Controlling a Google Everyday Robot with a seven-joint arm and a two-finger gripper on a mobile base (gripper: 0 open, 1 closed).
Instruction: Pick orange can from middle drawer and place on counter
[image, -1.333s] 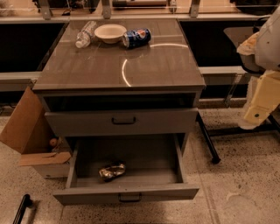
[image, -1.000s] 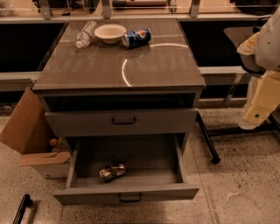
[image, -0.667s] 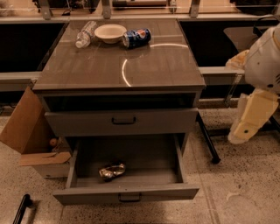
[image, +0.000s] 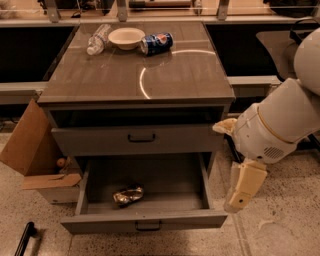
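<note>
1. Gold-orange and dented, the orange can (image: 128, 195) lies on its side on the floor of the middle drawer (image: 145, 220), left of centre and close to the front wall.
2. You see the middle drawer pulled out wide, its narrow front and small dark bar handle nearest the camera. The taller drawer front (image: 140, 139) above it sits flush with the cabinet.
3. Your tool (image: 242, 187) hangs just outside the open drawer's right wall, pointing down over the speckled floor, well apart from the can. You cannot tell whether it is released or clenched.
4. The white arm (image: 285, 120) reaches in from the right edge, above the tool.
5. On the bench (image: 170, 80), a bright curved reflection crosses the glossy top. Toward the far edge a blue Pepsi can (image: 156, 43) lies on its side just beside a white bowl (image: 126, 37), and a clear plastic bottle (image: 98, 39) lies left of the bowl.
6. An open cardboard box (image: 30, 145) stands on the floor left of the cabinet.
</note>
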